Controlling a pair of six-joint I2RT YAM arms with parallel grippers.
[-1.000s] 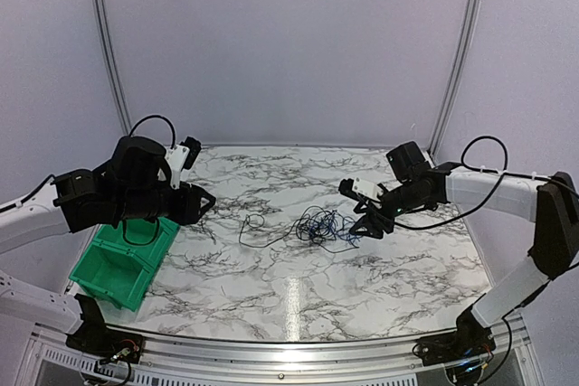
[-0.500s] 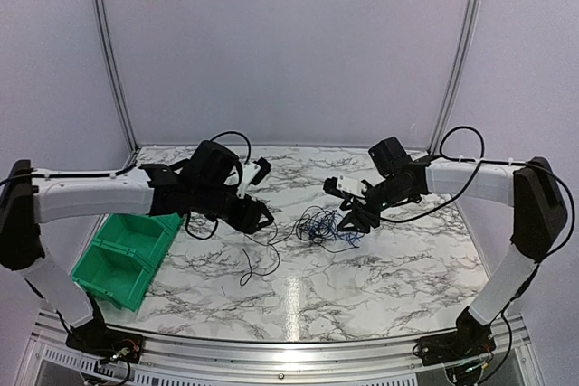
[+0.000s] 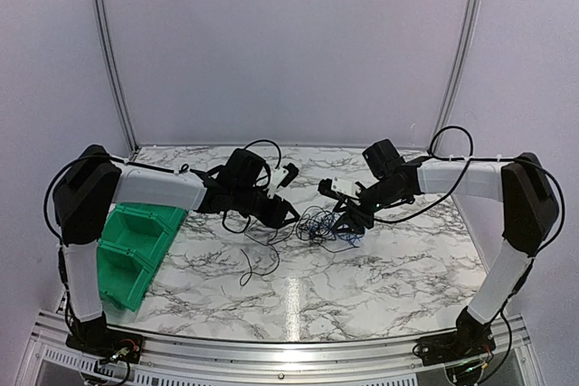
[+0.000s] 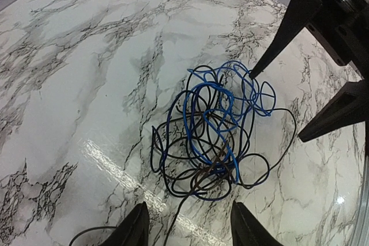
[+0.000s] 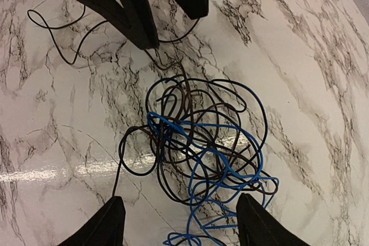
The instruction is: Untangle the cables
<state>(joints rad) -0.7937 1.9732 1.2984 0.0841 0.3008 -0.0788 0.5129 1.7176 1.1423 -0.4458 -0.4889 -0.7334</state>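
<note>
A tangle of thin blue, black and brown cables (image 3: 317, 225) lies on the marble table, also in the left wrist view (image 4: 210, 133) and the right wrist view (image 5: 202, 142). A black strand (image 3: 249, 264) trails from it to the front left. My left gripper (image 3: 288, 216) is open just left of the tangle; its fingertips (image 4: 135, 229) frame the near edge. My right gripper (image 3: 346, 221) is open just right of the tangle, fingertips (image 5: 109, 223) straddling it. Neither holds anything. Each gripper shows in the other's wrist view.
A green bin (image 3: 127, 246) stands at the table's front left, beside the left arm. The marble table (image 3: 389, 268) has a white frame post at each rear corner and a metal rail along the near edge.
My left arm has swung from over the green bin to the right, reaching the tangle. My right gripper has moved left, closer to the tangle. The trailing black strand shifted toward the front.
</note>
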